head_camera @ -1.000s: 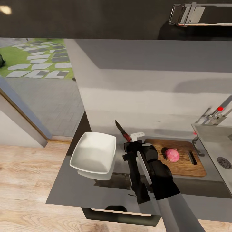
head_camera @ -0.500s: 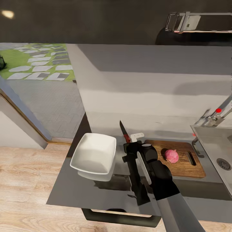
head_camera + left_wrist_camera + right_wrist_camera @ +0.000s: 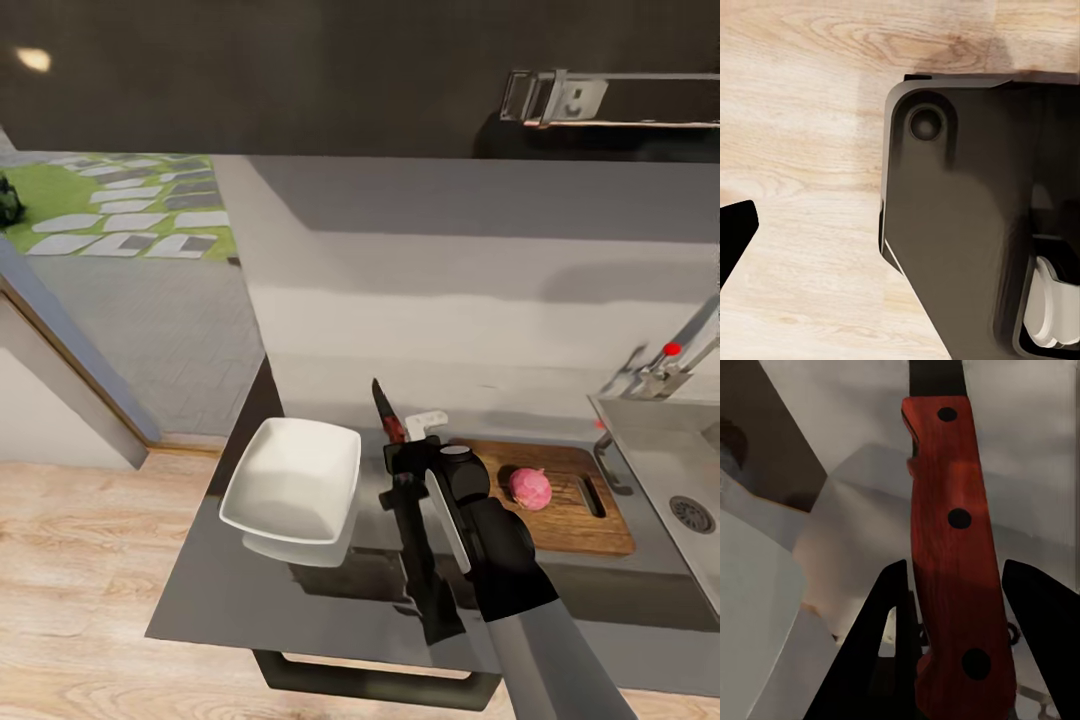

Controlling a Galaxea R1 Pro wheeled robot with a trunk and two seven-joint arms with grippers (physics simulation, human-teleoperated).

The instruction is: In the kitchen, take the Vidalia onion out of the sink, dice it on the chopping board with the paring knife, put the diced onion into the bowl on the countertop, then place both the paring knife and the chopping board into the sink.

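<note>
my right gripper (image 3: 405, 432) is clamped on the red handle of the paring knife (image 3: 387, 411), blade pointing up and away toward the far wall, held over the countertop (image 3: 230, 590) between the bowl (image 3: 295, 482) on the left and the chopping board (image 3: 560, 500) on the right. over the last second the knife has come up a little against the wall while the whole head picture slid, so much of that shift is the camera. the vidalia onion (image 3: 530, 487) sits whole on the board, well left of the sink (image 3: 655, 440), so dicing is not yet begun; i judge the next thing is to swing the blade right and down onto it.

the right wrist view gives what the head view cannot: the riveted handle (image 3: 952, 555) lying snug between my two dark fingers (image 3: 881, 660). the left wrist view shows wooden floor and the robot's dark base, with one finger tip of my left gripper (image 3: 735, 232) at the edge; how far it is open i cannot tell.
</note>
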